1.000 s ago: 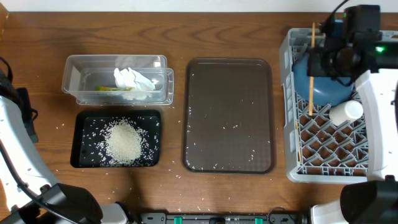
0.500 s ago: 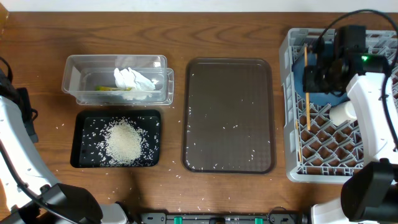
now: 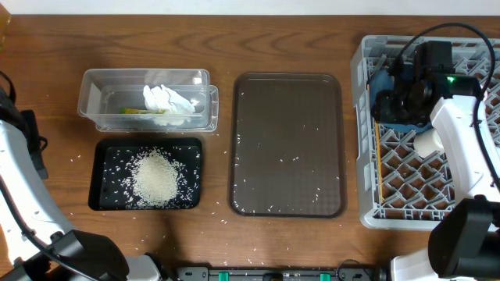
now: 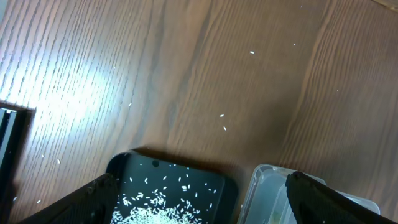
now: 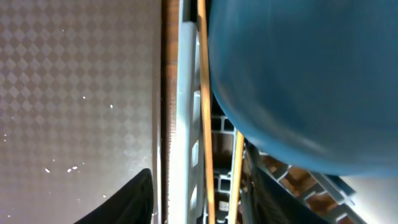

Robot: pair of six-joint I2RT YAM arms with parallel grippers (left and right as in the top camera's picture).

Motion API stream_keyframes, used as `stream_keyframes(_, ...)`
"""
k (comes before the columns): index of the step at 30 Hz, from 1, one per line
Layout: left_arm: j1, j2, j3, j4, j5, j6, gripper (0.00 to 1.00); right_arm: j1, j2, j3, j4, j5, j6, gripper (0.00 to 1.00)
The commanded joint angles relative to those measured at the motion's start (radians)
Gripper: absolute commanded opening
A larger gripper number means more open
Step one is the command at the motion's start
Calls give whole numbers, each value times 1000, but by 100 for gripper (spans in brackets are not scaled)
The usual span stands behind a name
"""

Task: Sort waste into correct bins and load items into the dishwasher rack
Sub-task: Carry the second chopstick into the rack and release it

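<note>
As its jaws gape, right arm (image 3: 461,133) overhangs rack (image 3: 406,215).

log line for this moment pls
right gripper: open, above chopsticks | chopsticks: lying in dishwasher rack beside blue dish | left gripper: open, empty

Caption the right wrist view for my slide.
Right gripper open over chopsticks beside the blue dish in the rack.

blue dish (image 5: 298,74) cropped, chopsticks (image 5: 204,112) cut off
</note>
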Motion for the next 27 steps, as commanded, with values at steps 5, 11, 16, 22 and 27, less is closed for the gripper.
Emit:
stream_keyframes(5,2,2,-3,-6,-6,10,89,-3,-122,43,-27,-6,81,62)
stream_keyframes(11,2,2,-3,-6,-6,10,89,-2,-309,45,-67,-7,115,69)
stream_keyframes(16,2,2,-3,-6,-6,10,89,0,-429,36,-174,-6,129,68)
stream_keyframes(22,2,2,-3,-6,-6,10,89,20,-605,-48,-260,-6,165,69)
stream_keyframes(27,2,2,-3,-7,-6,10,89,20,-718,-108,-325,-6,238,99)
